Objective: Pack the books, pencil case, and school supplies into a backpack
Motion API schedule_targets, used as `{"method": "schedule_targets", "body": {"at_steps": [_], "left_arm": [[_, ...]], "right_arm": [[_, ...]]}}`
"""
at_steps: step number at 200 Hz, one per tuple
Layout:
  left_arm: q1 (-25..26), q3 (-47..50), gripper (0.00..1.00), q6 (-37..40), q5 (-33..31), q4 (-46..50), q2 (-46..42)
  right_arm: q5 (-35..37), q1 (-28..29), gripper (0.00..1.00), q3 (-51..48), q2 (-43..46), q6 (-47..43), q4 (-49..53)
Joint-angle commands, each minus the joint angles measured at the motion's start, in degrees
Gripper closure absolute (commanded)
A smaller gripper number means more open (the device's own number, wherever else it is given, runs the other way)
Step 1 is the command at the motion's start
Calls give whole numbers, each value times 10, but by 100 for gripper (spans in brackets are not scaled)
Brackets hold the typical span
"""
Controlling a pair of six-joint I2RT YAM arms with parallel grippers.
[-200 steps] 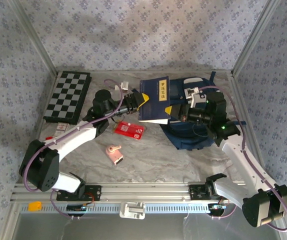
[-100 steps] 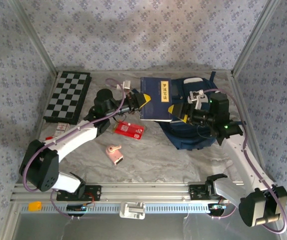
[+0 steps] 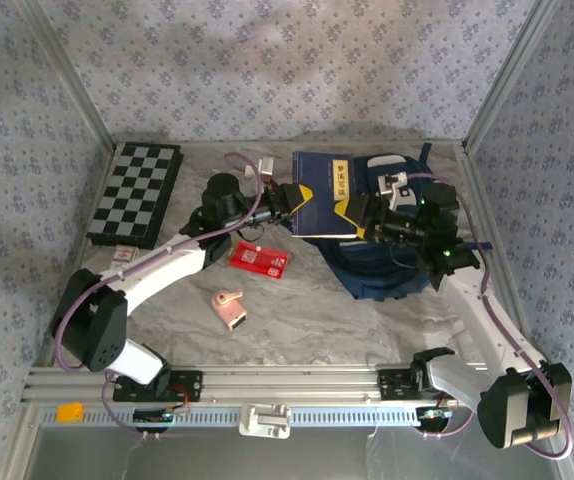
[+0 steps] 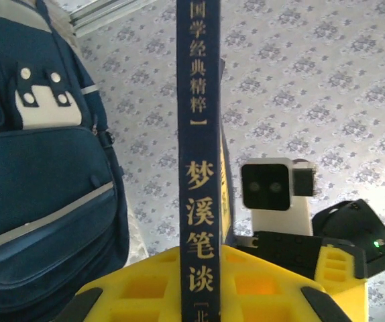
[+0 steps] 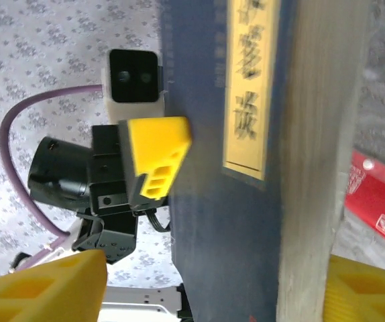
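A dark navy book (image 3: 325, 182) with a yellow title strip hangs above the table, over the left edge of the navy backpack (image 3: 387, 270). My left gripper (image 3: 297, 197) is shut on its spine (image 4: 202, 168), one yellow finger (image 4: 139, 285) on each side. My right gripper (image 3: 355, 217) stands open astride the book's other edge (image 5: 246, 201); its left finger (image 5: 45, 288) is clear of the cover. The red pencil case (image 3: 259, 258) and the small pink gadget (image 3: 230, 308) lie on the table to the left. The backpack (image 4: 38, 168) also shows beside the book in the left wrist view.
A black-and-white checkered board (image 3: 135, 192) lies at the back left. A small white item (image 3: 121, 255) sits near the left arm. Patterned walls close in the back and both sides. The metal rail (image 3: 287, 385) runs along the near edge.
The left gripper closed on the book and carried it slightly right, towards the backpack. The right gripper, shut a second ago, opened and now straddles the book's edge.
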State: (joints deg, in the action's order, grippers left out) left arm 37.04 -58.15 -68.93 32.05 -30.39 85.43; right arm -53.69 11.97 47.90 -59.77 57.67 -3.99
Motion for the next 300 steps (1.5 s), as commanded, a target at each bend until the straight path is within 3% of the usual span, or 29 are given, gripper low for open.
{"method": "schedule_targets", "body": {"at_steps": [1, 41, 65, 79, 86, 111, 140, 166, 206, 239, 300], "left_arm": [[1, -24, 100, 33, -11, 7, -4], [4, -23, 100, 60, -21, 43, -7], [8, -36, 100, 83, -24, 80, -7], [12, -46, 81, 109, -25, 104, -7], [14, -53, 71, 133, -28, 126, -7], [24, -86, 55, 254, -63, 258, -14], [66, -129, 45, 469, -147, 408, -1], [99, -166, 43, 583, -166, 464, 57], [149, -242, 40, 686, -182, 482, 171], [171, -328, 39, 721, -201, 477, 277], [210, -421, 26, 817, -271, 454, 387]], "right_arm": [[-17, 1, 40, 4, 7, 6, -26], [1, 3, 81, 6, -14, -44, 35], [22, -1, 96, 23, -7, -96, 104], [50, -4, 100, 37, 7, -136, 161], [67, -8, 100, 42, 15, -154, 192], [115, -32, 100, 34, 60, -182, 249], [201, -62, 100, 25, 116, -211, 350], [263, -89, 100, 16, 146, -212, 423], [382, -105, 100, 22, 185, -235, 499], [471, -111, 100, 40, 211, -245, 565], [526, -121, 100, 59, 221, -258, 624]]}}
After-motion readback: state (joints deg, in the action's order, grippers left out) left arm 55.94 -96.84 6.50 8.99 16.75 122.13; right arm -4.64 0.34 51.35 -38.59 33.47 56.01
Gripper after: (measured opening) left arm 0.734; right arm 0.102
